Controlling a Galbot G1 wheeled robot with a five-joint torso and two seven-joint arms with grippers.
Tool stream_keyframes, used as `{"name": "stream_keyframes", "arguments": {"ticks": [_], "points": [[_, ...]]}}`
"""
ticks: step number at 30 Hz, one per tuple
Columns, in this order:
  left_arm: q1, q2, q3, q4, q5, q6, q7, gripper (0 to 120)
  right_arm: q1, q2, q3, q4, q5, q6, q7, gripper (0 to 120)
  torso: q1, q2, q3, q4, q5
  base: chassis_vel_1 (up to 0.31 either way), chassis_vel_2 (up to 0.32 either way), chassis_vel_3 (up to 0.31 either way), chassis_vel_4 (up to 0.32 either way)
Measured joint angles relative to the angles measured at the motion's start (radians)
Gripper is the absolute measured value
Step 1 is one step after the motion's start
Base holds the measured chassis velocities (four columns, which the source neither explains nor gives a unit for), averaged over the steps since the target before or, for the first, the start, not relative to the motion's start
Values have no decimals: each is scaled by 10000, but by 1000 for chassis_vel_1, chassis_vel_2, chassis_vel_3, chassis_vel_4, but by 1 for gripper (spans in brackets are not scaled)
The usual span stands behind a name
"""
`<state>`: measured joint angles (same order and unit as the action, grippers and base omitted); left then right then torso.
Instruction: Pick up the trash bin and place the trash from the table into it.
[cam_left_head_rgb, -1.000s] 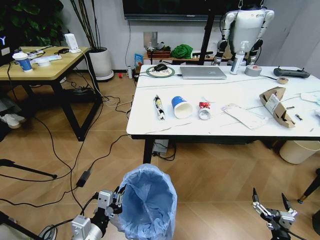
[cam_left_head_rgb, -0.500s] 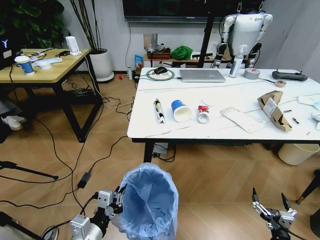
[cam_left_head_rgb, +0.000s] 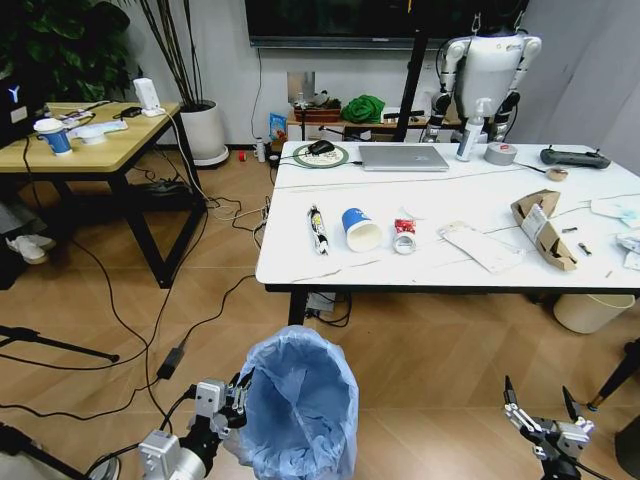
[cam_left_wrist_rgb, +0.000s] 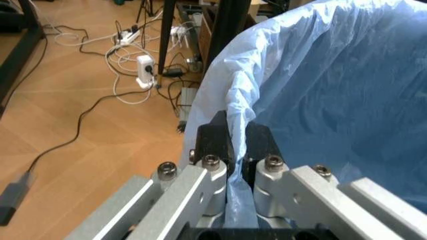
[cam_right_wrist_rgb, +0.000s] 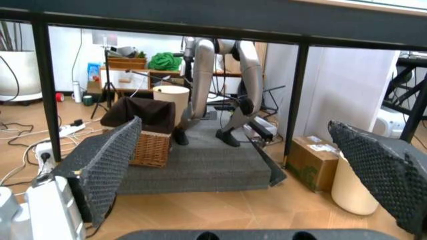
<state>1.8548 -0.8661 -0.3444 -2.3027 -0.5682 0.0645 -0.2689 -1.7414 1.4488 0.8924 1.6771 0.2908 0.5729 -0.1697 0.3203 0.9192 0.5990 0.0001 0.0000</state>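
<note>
Left gripper (cam_left_wrist_rgb: 232, 145) pinches the bin (cam_left_head_rgb: 298, 405) rim, my landmark, short of the table (cam_left_head_rgb: 480, 275). I judge the bin light, its bag crinkly and slippery. Right gripper (cam_left_head_rgb: 541, 413) hangs spread beside it.

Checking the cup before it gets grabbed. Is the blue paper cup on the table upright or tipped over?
Tipped over. The blue paper cup lies on its side on the table, its white open mouth facing the robot.
</note>
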Motion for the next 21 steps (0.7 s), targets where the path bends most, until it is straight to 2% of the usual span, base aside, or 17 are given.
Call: {"name": "stream_keyframes", "arguments": {"ticks": [10, 21], "points": [[47, -119, 15, -109, -769, 214, -252, 0, 55, 1, -4, -96, 0, 23, -1, 100, 204, 474, 270, 0, 0, 0, 0, 0, 0], [118, -258, -81, -193, -1095, 340, -407, 0, 158, -78, -76, -150, 28, 17, -3, 100, 427, 983, 556, 0, 0, 0, 0, 0, 0]]}}
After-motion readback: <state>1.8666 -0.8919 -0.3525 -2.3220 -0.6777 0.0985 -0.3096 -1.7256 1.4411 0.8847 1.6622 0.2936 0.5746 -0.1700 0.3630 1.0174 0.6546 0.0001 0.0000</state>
